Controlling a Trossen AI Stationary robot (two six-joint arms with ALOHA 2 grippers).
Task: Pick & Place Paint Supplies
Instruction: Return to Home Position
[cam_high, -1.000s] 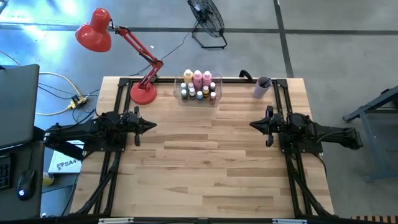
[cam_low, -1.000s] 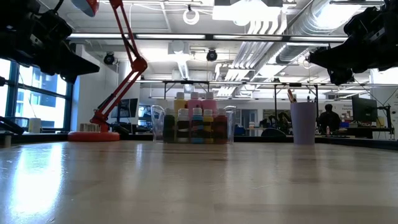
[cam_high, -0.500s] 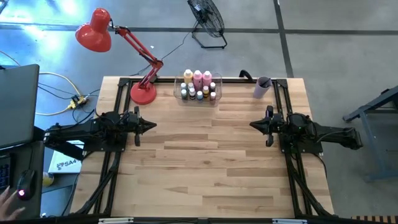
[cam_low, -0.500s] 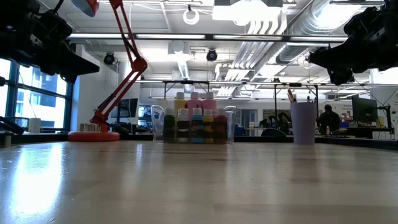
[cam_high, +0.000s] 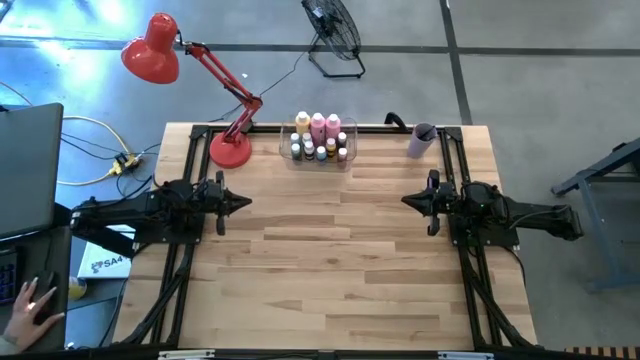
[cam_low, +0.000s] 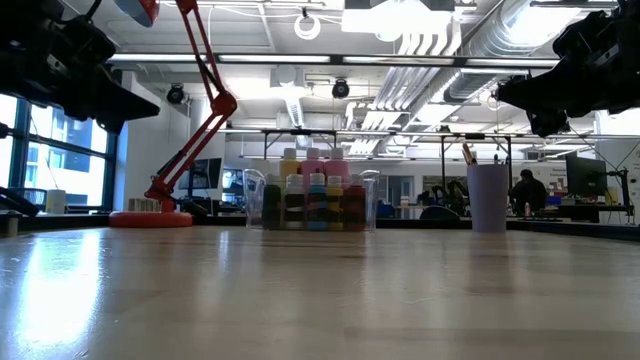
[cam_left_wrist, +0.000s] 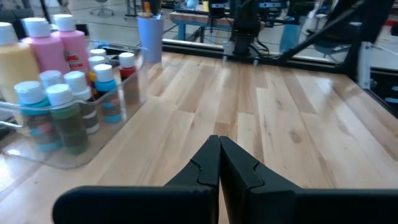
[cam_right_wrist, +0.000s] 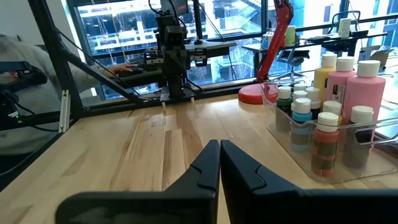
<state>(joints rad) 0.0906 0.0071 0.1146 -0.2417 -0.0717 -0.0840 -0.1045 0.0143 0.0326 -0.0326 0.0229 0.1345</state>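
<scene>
Wide, pale wood-plank tabletop (cam_high: 330, 250), smooth and bare through the middle, with a dark arm lying level along each side edge. The left claw (cam_high: 243, 203) points inward from the left, fingers pressed together to a fine tip and gripping nothing. The right claw (cam_high: 408, 201) mirrors it from the right, tips likewise together and holding nothing.

At the far edge, the red desk lamp (cam_high: 190, 70) plants its round base near the clear plastic bin (cam_left_wrist: 99, 142). That bin is a see-through rectangle with rounded corners, and it's packed. Three tall bottles (cam_high: 318, 125) stand along its far side, one yellow-orange and two pink, all white-capped. The tiny white-capped bottles (cam_left_wrist: 65, 115) cluster in front of them, with green, blue, red and brown among them.

Further right along the far edge, well apart from the bin, the lilac cup (cam_low: 487, 198) stands upright, a plain cylinder. The thin paintbrushes (cam_low: 466, 154) poke up above its rim.
</scene>
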